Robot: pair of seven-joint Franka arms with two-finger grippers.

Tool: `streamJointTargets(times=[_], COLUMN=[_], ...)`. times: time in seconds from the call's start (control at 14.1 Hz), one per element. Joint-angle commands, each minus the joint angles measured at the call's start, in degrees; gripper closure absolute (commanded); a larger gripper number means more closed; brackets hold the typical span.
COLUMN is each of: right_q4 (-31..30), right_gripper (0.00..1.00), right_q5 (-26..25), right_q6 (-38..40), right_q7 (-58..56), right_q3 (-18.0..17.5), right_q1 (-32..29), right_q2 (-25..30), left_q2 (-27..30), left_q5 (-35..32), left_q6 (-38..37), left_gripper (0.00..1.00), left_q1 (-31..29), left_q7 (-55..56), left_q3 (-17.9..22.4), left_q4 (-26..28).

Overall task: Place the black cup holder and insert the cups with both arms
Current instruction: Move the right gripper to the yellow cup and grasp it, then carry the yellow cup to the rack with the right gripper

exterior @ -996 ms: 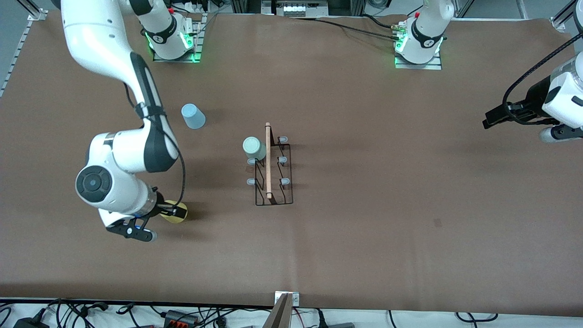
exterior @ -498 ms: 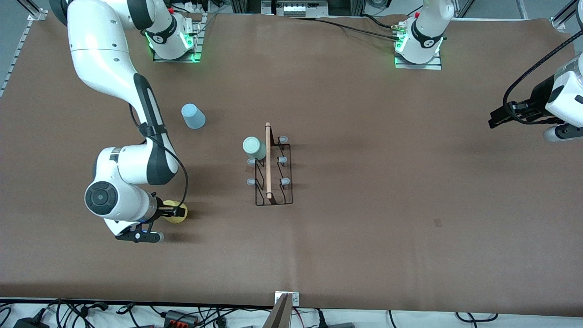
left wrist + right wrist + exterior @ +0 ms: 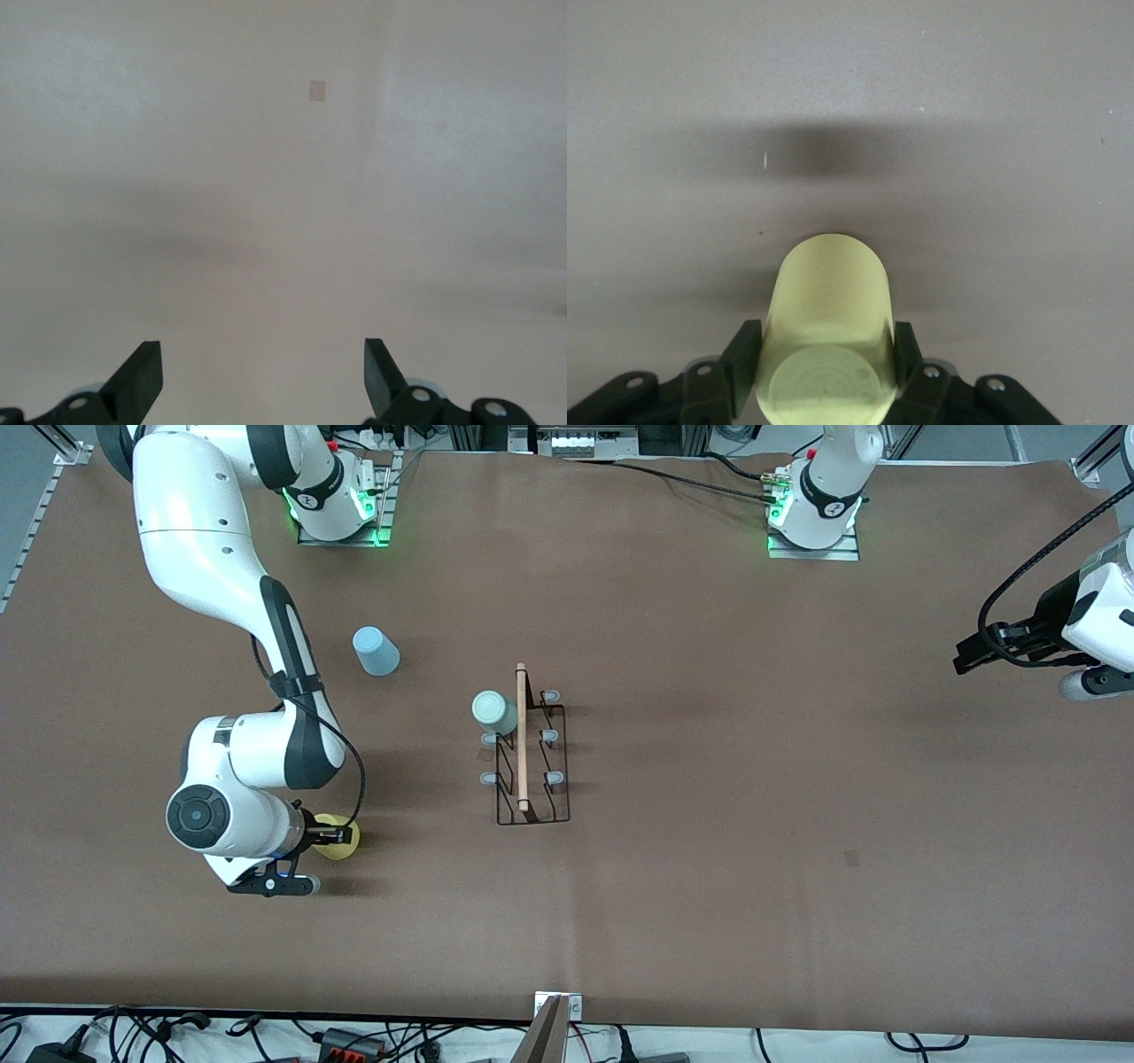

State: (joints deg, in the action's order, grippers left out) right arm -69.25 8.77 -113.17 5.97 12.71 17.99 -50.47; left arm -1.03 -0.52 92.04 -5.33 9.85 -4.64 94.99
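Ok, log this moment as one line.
right gripper: shut on yellow cup | left gripper: open, waiting over table | green cup: on rack | blue cup: on table

The right gripper's fingers hide only a strip of the yellow cup [image 3: 339, 840] from above; much of it shows. In the right wrist view its base [image 3: 826, 387] nearly meets the frame's edge. The left gripper [image 3: 263, 372] shows only its fingertips [image 3: 142, 372]; the rest is cut off. The left arm [image 3: 1094, 615] runs off the front picture's edge.
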Motion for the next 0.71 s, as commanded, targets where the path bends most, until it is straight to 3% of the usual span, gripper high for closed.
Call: streamJointTargets(times=[0.0, 0.21, 0.43, 0.64], right_q4=[5.33, 10.44, 10.80, 10.80], right_gripper=[0.92, 0.94, 0.94, 0.93], right_q5=[0.02, -0.06, 0.02, -0.07], right_q6=[7.14, 13.05, 11.84, 12.01], right_q7=[-1.40, -0.52, 6.13, 11.06], right_q3=[-2.07, -6.89, -11.56, -12.36], right_q1=[-0.15, 0.11, 2.30, 6.25], right_q2=[2.03, 3.18, 4.59, 5.46], left_q2=[0.06, -0.12, -0.20, -0.29], left_q5=[-0.45, -0.71, -0.62, -0.62], left_q6=[0.07, 0.07, -0.02, -0.11], left_gripper=[0.00, 0.00, 0.00, 0.00], left_q1=[0.05, 0.05, 0.05, 0.23], left_q7=[-0.10, -0.01, -0.10, 0.08], left_q3=[-0.28, -0.28, -0.28, -0.28], left_q4=[-0.95, -1.47, -1.38, -1.38])
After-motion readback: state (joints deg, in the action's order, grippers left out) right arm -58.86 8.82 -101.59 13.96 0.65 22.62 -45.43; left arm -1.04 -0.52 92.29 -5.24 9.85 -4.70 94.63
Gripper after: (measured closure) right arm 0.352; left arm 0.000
